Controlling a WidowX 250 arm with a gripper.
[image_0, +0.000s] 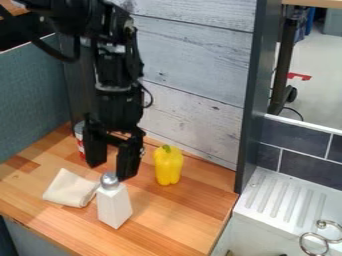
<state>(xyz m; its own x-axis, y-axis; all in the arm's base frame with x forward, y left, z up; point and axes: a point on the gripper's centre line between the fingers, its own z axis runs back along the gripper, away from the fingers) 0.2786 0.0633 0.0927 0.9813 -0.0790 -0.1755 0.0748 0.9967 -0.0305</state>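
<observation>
On the table (180, 225): cloth (69, 189) just left of shaker (115, 206), bell pepper (168, 166) behind and right, near back edge; can (79, 134) by back left corner.

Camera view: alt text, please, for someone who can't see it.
A black robot arm's open hand hangs over a wooden counter, close to a white shaker with a silver top. A folded cream cloth lies left of the shaker; a yellow pepper stands to the right, farther back.
</observation>
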